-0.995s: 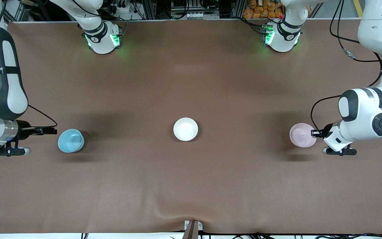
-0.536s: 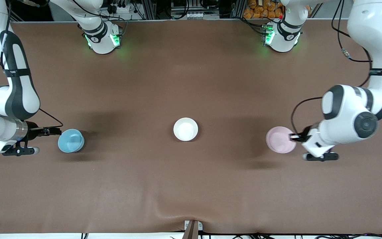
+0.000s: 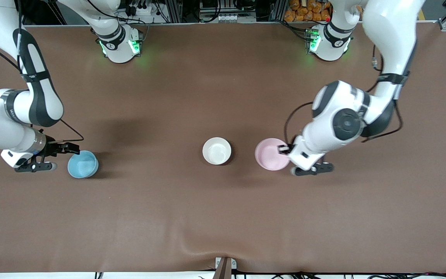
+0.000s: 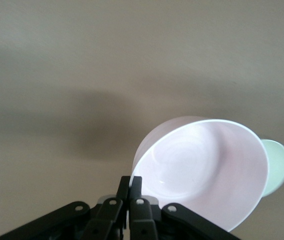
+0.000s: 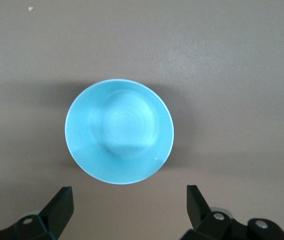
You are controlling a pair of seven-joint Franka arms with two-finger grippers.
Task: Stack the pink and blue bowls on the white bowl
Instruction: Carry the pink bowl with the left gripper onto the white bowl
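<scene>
Since the earlier frame, the left arm had carried the pink bowl [image 3: 271, 154] from its own end of the table toward the middle; the right arm had edged closer to the blue bowl [image 3: 83, 164], which lay unmoved.

The blue bowl sat on the table at the right arm's end, slightly nearer the camera than the other two. The right gripper [image 3: 68, 148] hovered just beside its rim, fingers [image 5: 59, 210] spread wide, holding nothing.

The pink bowl hung tilted just beside the white bowl [image 3: 216, 150] at the table's centre. The left gripper [image 4: 129, 186] was clamped tight on its rim.

Risk, as judged: a thin rim pinch on a glossy, tilted bowl could slip, or the bowl could land off-centre and knock the white bowl aside.
</scene>
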